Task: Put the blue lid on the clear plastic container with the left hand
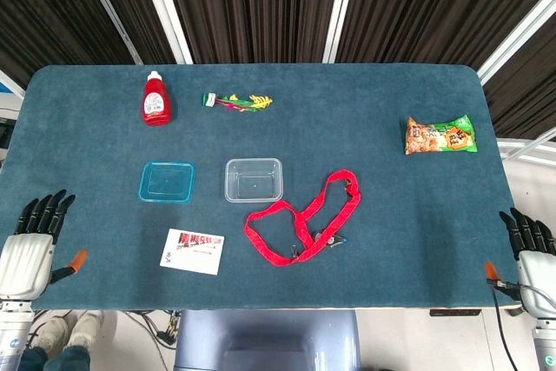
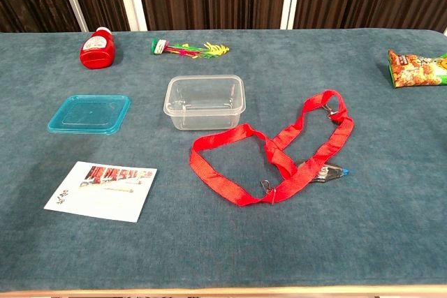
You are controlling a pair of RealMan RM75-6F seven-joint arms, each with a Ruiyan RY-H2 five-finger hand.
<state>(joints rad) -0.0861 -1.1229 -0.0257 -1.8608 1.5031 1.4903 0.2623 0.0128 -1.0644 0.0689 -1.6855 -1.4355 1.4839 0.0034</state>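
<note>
The blue lid (image 1: 167, 182) (image 2: 90, 114) lies flat on the table, left of the clear plastic container (image 1: 254, 180) (image 2: 204, 102), which stands upright and uncovered with a gap between them. My left hand (image 1: 33, 241) hovers at the table's near left corner, fingers apart and holding nothing, well short of the lid. At the near right corner my right hand (image 1: 532, 249) is likewise open and empty. Neither hand shows in the chest view.
A red lanyard (image 1: 304, 219) (image 2: 279, 158) lies just right of the container. A printed card (image 1: 193, 250) (image 2: 102, 190) sits in front of the lid. At the back are a red ketchup bottle (image 1: 155, 99), a colourful toy bundle (image 1: 236, 102) and a snack bag (image 1: 440, 135).
</note>
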